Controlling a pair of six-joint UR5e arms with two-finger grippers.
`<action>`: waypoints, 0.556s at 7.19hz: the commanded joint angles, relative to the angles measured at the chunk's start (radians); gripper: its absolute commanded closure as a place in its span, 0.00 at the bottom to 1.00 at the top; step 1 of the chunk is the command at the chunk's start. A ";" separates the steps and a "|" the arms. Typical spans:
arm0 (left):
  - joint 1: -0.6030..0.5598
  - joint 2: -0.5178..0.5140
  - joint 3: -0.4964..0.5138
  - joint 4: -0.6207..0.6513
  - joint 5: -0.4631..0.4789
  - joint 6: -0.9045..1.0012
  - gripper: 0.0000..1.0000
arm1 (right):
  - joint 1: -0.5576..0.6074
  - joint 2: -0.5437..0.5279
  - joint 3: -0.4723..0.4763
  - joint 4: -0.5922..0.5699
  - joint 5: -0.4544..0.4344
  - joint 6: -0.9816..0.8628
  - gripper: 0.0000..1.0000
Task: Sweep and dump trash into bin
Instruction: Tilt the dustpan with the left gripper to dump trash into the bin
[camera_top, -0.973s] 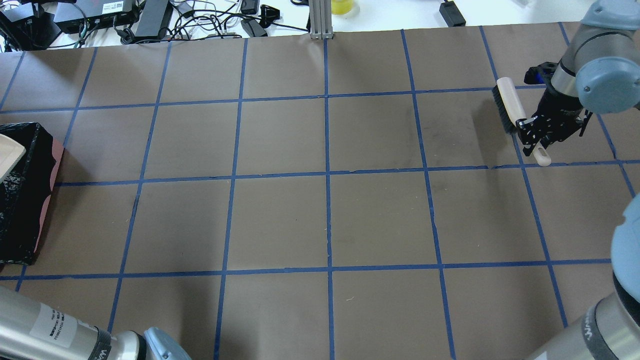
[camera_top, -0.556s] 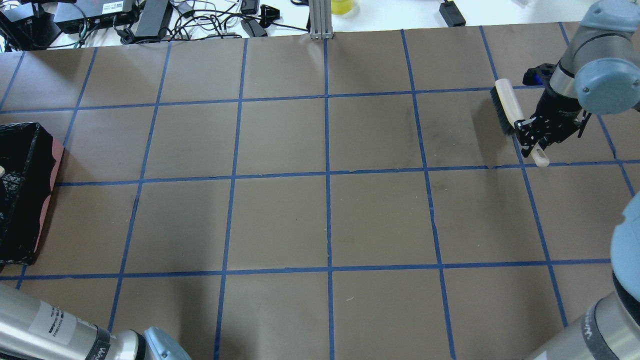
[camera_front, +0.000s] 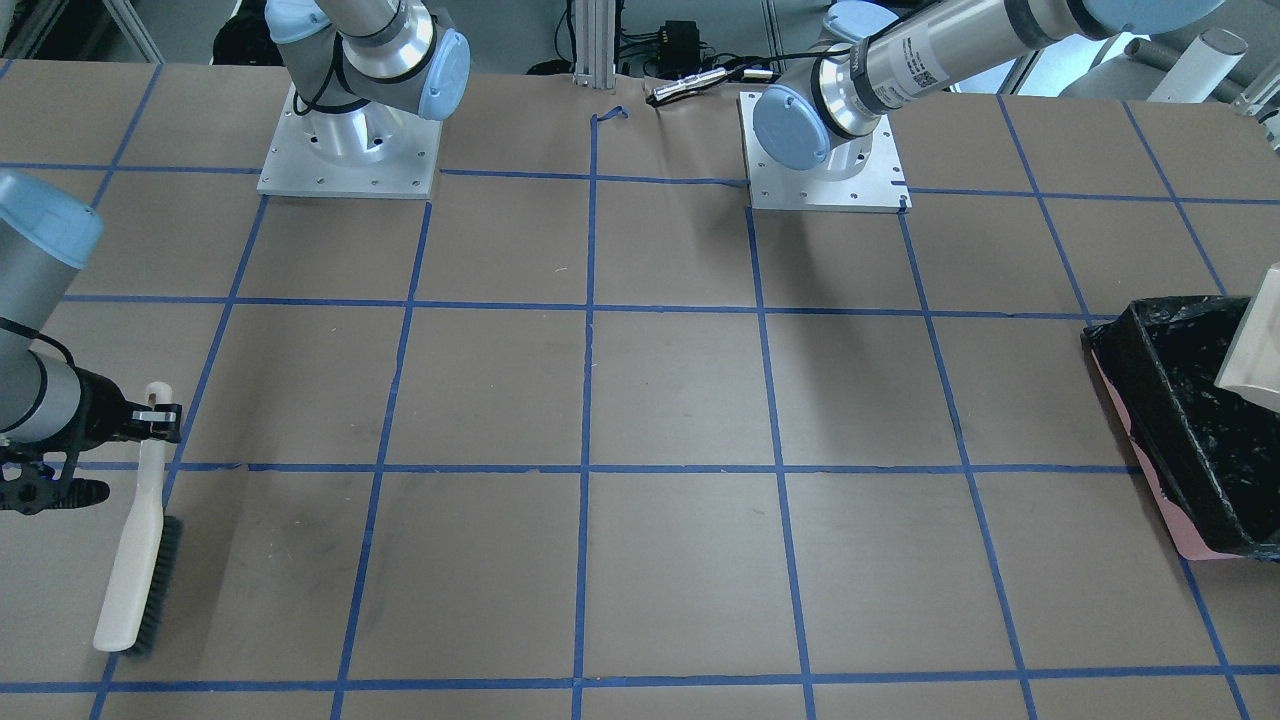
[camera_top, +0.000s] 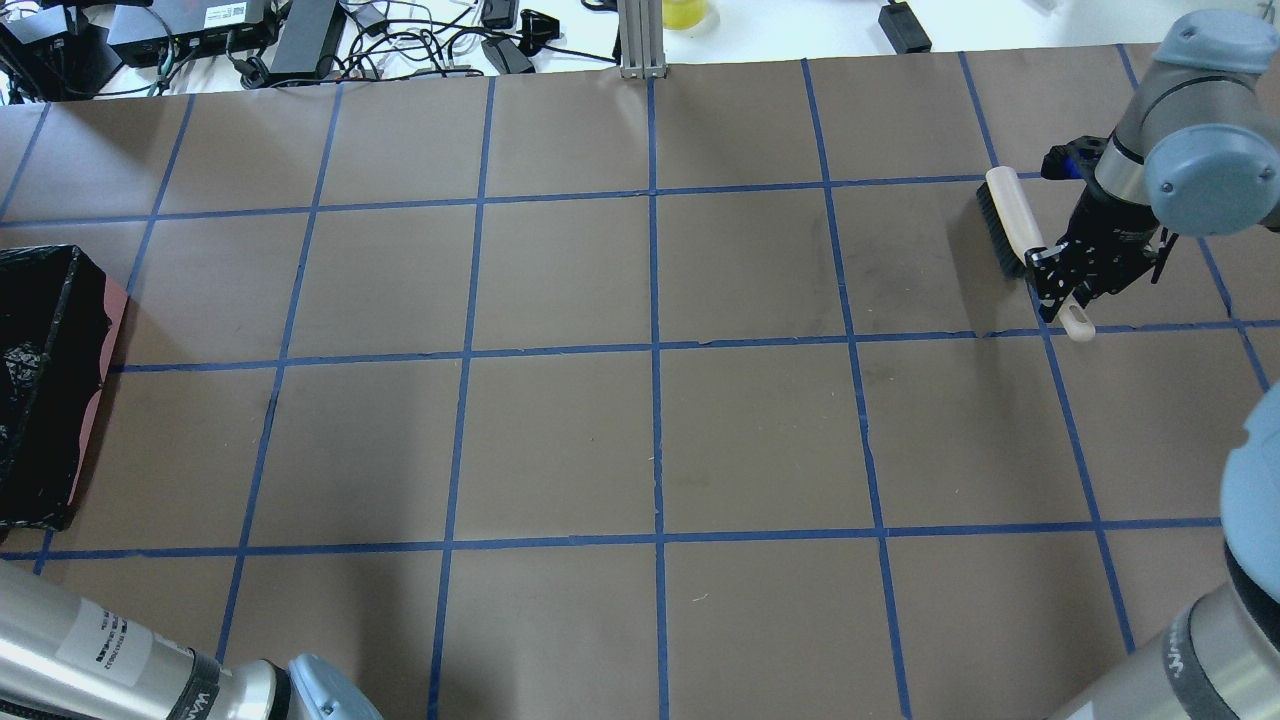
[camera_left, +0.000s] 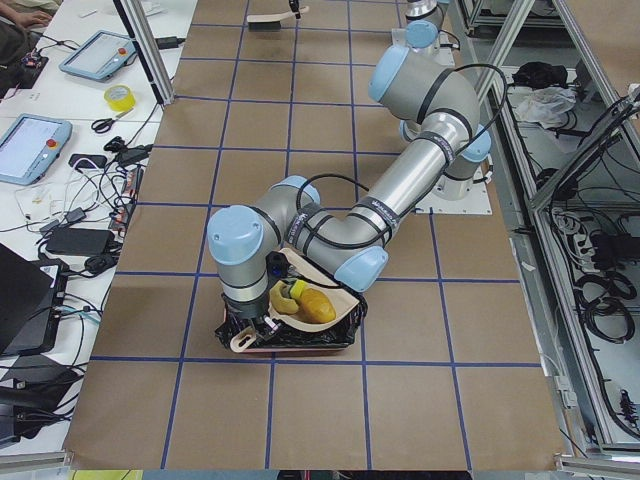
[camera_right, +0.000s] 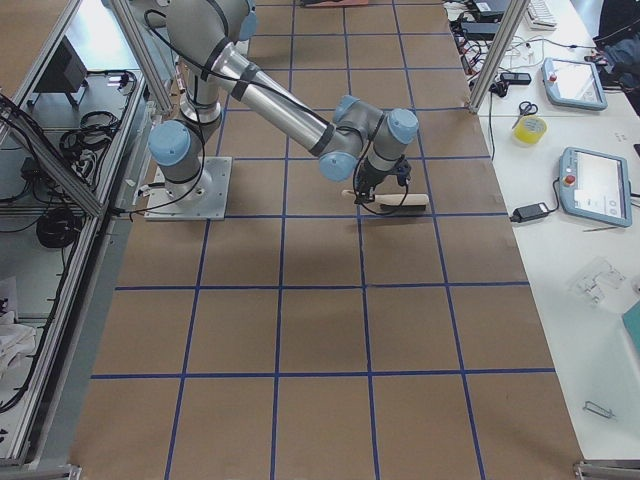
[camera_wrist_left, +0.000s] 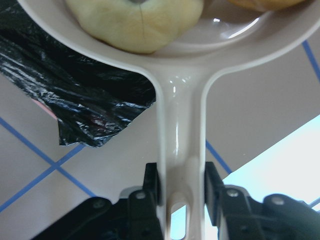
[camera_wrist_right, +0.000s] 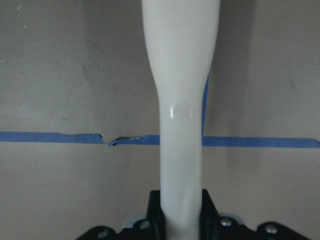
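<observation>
Brown paper ruled into squares by blue tape covers the counter, with the bin at the robot's left end. The left tool pinches the handle of the dustpan and holds it over the bin. The trash rides in the pan: an orange-brown lump beside a yellow slice; the sponge cannot be made out. The right tool is clamped on the handle of the brush, well apart at the opposite end. Probable failures: a tilt begun with the pan's lip near the bin wall could send the round lump rolling out onto the paper. A quick tilt could bounce pieces off the glossy bag. The loose bag edge could catch the lip. The smooth handle could twist in a two-point pinch and spill sideways. The paper looks flat, with slight tears at some tape joins. Beyond the far edge lie cables, a tape roll and tablets; aluminium framing borders the cell.
</observation>
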 joint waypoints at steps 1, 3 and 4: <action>-0.001 0.003 -0.010 0.042 -0.033 0.044 1.00 | 0.000 0.000 0.003 -0.002 0.000 0.003 0.85; -0.009 0.016 -0.039 0.097 -0.052 0.071 1.00 | 0.000 0.006 0.003 -0.002 -0.006 0.000 0.61; -0.010 0.036 -0.092 0.178 -0.053 0.094 1.00 | 0.000 0.017 0.003 -0.010 -0.011 0.002 0.55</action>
